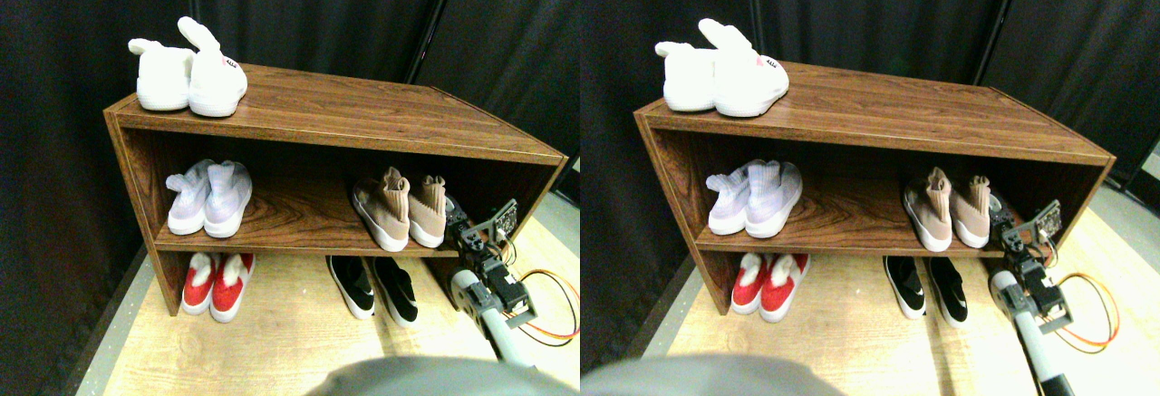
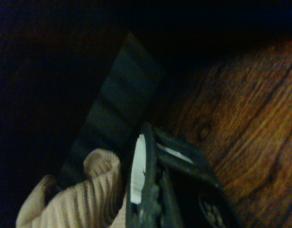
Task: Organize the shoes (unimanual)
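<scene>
Looking down at the wooden shoe rack (image 1: 344,106), we see the right gripper (image 1: 456,219) at the right end of the middle shelf (image 1: 299,219), just beside the heel of the right-hand tan knit sneaker (image 1: 426,210). In the wrist view the dark jaw (image 2: 160,190) lies against the tan ribbed collar (image 2: 79,190), with a white strip (image 2: 137,171) between them; we cannot tell whether the jaws are open or closed on the shoe. Its partner, the left-hand tan sneaker (image 1: 381,210), stands touching it. Further left on that shelf sits a pale lavender pair (image 1: 208,198). A white fluffy pair (image 1: 188,74) rests on the top board. On the floor (image 1: 272,342) under the rack stand a red pair (image 1: 217,283) and the black slip-ons (image 1: 373,287).
</scene>
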`<state>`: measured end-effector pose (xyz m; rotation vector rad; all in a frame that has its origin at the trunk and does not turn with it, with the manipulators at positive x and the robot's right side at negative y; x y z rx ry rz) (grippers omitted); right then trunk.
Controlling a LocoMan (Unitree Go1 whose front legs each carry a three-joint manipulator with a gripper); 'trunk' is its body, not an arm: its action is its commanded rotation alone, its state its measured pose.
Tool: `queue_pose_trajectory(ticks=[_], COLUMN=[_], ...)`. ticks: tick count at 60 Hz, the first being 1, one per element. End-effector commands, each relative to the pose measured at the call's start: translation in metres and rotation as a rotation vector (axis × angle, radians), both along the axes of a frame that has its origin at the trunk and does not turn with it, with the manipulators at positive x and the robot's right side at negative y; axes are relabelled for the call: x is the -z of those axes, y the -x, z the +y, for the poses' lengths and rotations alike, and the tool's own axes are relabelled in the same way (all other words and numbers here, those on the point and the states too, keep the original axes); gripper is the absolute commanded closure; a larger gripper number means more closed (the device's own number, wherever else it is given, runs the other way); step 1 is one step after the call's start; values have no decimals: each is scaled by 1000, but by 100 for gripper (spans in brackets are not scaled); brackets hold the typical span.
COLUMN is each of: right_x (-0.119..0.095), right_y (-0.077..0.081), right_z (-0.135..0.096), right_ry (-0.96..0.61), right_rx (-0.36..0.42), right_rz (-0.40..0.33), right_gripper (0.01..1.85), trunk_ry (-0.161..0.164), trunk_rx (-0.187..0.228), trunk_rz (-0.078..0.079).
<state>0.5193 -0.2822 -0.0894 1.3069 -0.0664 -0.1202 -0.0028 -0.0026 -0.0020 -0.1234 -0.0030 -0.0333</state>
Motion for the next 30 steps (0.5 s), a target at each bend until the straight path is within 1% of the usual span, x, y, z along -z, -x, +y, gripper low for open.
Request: queue_pose_trajectory(ticks=[1,4,7,11,21,22,30], right_x=[-6,-6,-5,-4,-3,-3,-2], right_y=[0,1,0,1,1,1,-1], right_z=[9,11,11,12,11,10,4], right_ry=[4,15,21,22,20,19,34], right_rx=[-8,0,-8,8,5,5,19], right_rz=[-36,-37,-30,-29,-25,-26,-41], right_gripper=[180,180,180,180,180,180,180], trunk_ry=[15,16,16,16,16,8,5], trunk_rx=[-19,-19,-19,-19,-19,-12,-9], trunk_rz=[20,21,21,21,21,20,21])
